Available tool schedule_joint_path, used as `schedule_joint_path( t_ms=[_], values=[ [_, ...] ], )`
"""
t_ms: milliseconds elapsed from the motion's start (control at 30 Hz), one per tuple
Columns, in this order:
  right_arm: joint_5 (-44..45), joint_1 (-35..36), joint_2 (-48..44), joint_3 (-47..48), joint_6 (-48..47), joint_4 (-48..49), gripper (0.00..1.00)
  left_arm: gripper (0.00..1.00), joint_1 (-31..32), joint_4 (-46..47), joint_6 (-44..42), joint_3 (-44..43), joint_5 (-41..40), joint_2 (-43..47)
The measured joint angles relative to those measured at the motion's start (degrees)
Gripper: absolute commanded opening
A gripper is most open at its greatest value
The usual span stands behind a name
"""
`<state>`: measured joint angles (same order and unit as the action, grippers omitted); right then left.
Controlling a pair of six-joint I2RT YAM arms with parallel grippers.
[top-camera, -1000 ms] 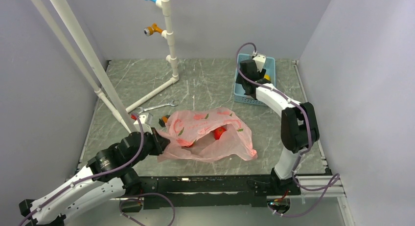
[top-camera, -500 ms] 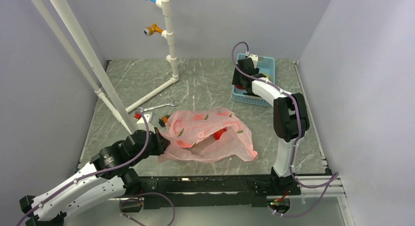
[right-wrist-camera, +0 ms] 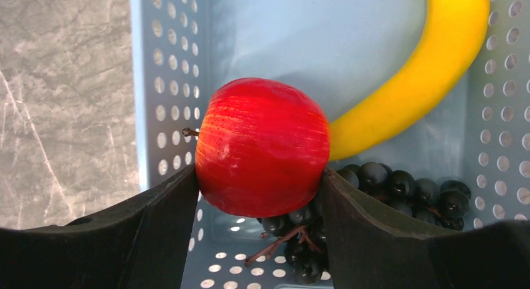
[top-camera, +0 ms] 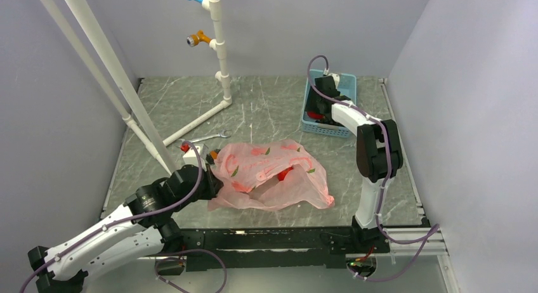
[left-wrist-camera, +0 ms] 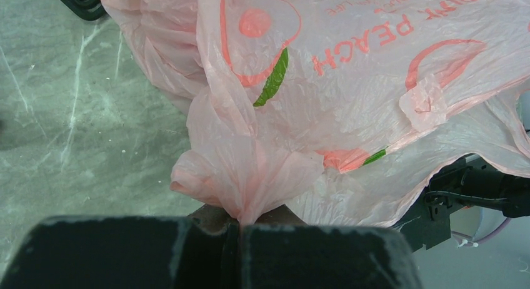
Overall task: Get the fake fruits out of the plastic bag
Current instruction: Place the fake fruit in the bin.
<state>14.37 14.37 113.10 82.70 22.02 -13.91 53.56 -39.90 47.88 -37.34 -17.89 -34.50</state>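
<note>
Our right end effector (right-wrist-camera: 259, 179) has come down over the inside of the blue basket (right-wrist-camera: 169, 82). Only its wrist view shows it gripping a red apple (right-wrist-camera: 262, 145) above a banana (right-wrist-camera: 425, 70) and black grapes (right-wrist-camera: 406, 182). Our left end effector (left-wrist-camera: 240, 233) pinches the plastic bag (left-wrist-camera: 350, 82); the top view shows red fruit (top-camera: 285, 173) inside.

the plastic bag (left-wrist-camera: 350, 82) is thin, translucent pink film, crinkled and faintly shiny; the red apple (right-wrist-camera: 262, 145) is glossy, smooth plastic; the basket (right-wrist-camera: 169, 82) is matt, perforated blue plastic; the banana (right-wrist-camera: 431, 70) looks smooth and satiny; the table (left-wrist-camera: 75, 126) is smooth marbled grey-green
</note>
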Motion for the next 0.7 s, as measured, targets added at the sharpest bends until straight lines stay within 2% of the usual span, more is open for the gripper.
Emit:
schedule_joint_path(
  t_ms=[67, 200, 567, 700],
  values=[
    [-0.9, -0.74, 0.48, 0.0, 0.07, 0.02, 0.31, 0.0, 0.0, 0.0, -0.04, -0.02, 0.0, -0.2],
    [-2.19, -1.51, 1.62, 0.0, 0.07, 0.59, 0.42, 0.0, 0.0, -0.07, -0.09, -0.13, -0.02, 0.26],
    [-3.41, -1.55, 1.66, 0.0, -0.76, 0.87, 0.85, 0.0, 0.0, -0.22, -0.11, -0.22, -0.02, 1.29],
    [-3.63, -1.55, 1.66, 0.0, -1.66, -0.55, 0.95, 0.0, 0.0, -0.2, -0.11, -0.24, 0.0, 1.31]
  ],
)
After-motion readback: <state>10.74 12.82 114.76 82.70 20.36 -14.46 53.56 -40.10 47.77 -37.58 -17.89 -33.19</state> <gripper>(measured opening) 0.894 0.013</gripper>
